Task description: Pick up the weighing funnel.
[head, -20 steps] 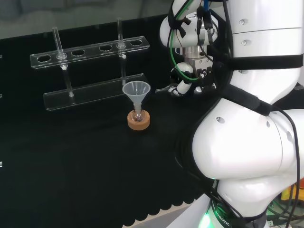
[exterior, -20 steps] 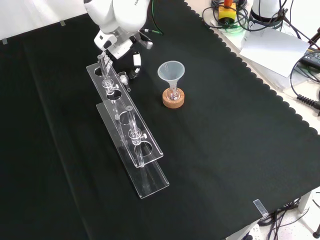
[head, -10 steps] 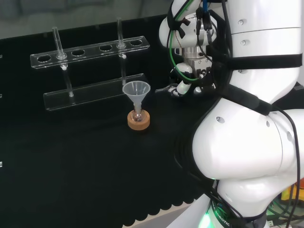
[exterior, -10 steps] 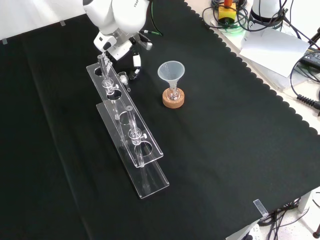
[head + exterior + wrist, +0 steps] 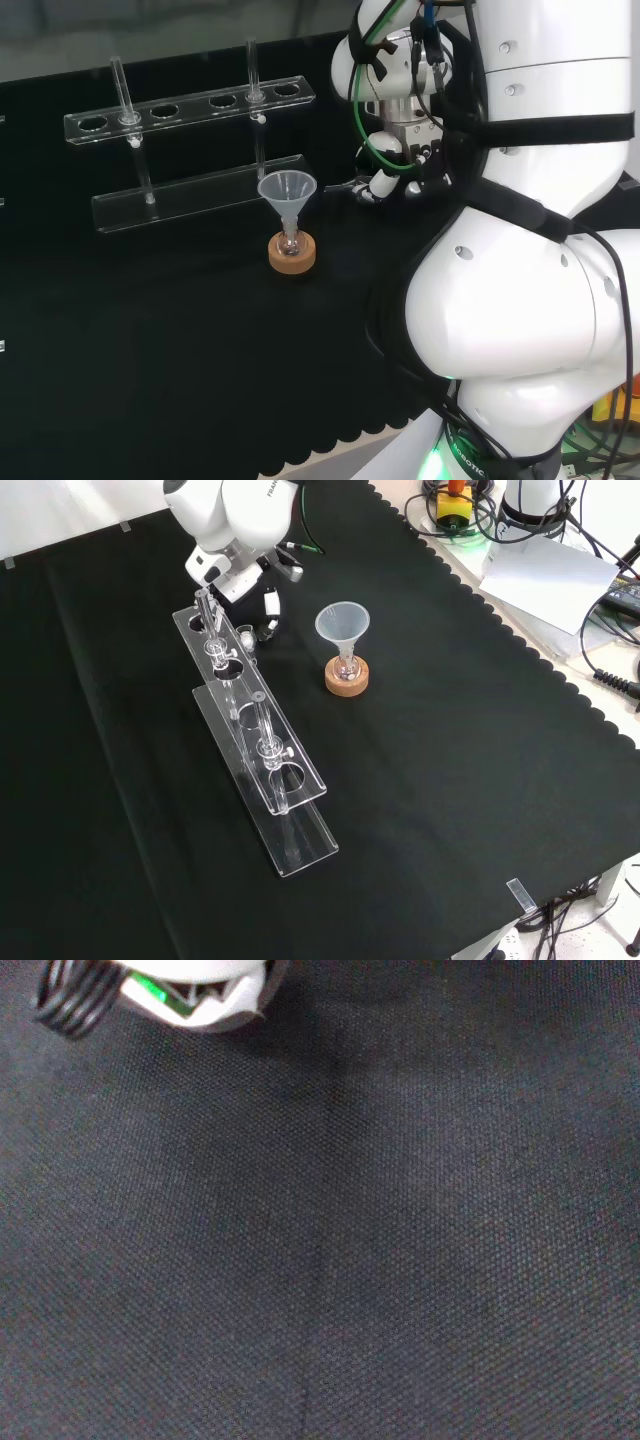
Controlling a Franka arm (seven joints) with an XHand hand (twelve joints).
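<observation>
Hand (image 5: pixel 269 608) hangs low over the cloth (image 5: pixel 450 780) beside the rack (image 5: pixel 262 750), open or closed I cannot tell.

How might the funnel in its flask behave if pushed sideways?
Likely top-heavy: the funnel carries its wide mouth high above a small flask, so it may tip. The cork ring probably stops the flask rolling. Thin and clear, it is probably light.
</observation>
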